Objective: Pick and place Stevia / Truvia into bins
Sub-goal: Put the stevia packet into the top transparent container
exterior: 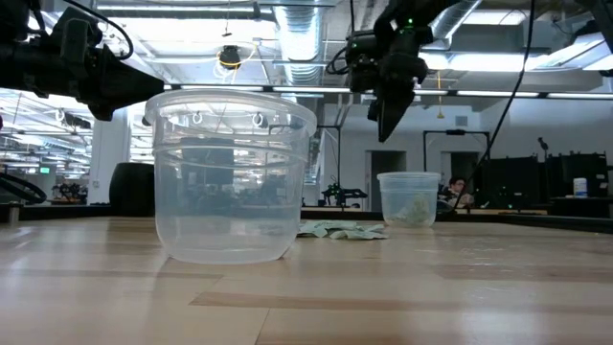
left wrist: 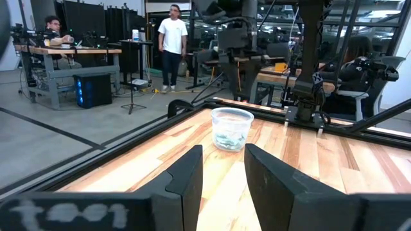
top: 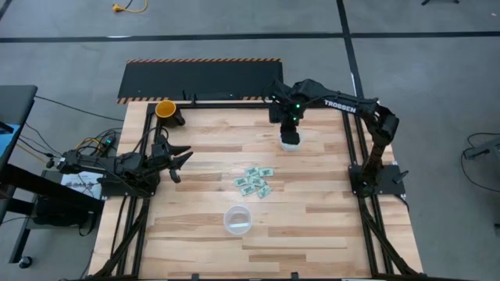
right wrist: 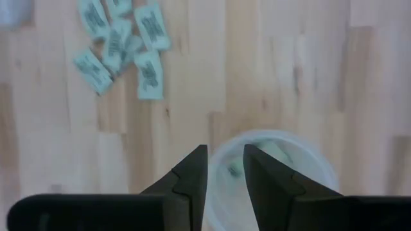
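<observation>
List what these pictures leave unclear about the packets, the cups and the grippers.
- Number of packets inside the far cup: in the high view the right gripper covers it; in the right wrist view that arm's fingers cover part of it.
- Exact count of loose packets: they overlap; too small in the high view, edge-on in the low view.
- Print on the packets: blurred everywhere.
- Orange cup: contents hidden, too small.

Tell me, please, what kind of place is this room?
Probably a robotics lab or workshop: a wooden table with two arms, desks with computer equipment behind it, exposed ceiling ducts, and a standing person.
</observation>
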Robot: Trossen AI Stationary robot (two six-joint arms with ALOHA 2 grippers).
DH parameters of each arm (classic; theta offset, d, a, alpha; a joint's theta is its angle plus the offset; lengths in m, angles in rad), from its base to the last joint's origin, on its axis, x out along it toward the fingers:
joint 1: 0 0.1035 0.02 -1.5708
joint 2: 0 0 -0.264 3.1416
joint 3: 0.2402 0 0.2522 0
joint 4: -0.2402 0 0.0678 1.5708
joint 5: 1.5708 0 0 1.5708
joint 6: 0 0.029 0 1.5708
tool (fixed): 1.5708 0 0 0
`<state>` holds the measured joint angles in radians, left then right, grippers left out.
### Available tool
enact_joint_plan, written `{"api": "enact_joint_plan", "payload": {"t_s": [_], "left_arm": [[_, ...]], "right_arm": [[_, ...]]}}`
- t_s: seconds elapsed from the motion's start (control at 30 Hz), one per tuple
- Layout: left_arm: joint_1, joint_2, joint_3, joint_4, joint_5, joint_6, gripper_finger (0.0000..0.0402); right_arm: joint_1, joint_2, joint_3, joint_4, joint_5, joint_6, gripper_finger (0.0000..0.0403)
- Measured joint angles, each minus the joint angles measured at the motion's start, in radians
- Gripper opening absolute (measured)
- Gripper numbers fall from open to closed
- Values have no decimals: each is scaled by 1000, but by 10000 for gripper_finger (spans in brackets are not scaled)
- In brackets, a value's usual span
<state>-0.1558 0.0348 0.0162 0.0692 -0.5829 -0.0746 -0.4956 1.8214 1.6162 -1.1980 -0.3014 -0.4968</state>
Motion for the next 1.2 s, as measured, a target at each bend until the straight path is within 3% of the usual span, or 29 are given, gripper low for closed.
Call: {"api": "enact_joint_plan", "payload": {"t_s": [0.4, 0.63, 0.83, 1.03, 1.2], "left_arm": [[0, 0, 0, 0, 0, 0, 104], [0, 0, 0, 0, 0, 0, 104], [0, 0, 0, 0, 0, 0, 104], [0, 0, 0, 0, 0, 0, 104], [0, 0, 0, 0, 0, 0, 104]], "right_arm": [[109, 0, -27, 138, -41, 138, 95], [151, 0, -27, 144, -33, 129, 95], [191, 0, -27, 136, 43, 107, 95], [263, 0, -27, 136, 54, 157, 95], [328, 0, -27, 136, 154, 198, 95]]}}
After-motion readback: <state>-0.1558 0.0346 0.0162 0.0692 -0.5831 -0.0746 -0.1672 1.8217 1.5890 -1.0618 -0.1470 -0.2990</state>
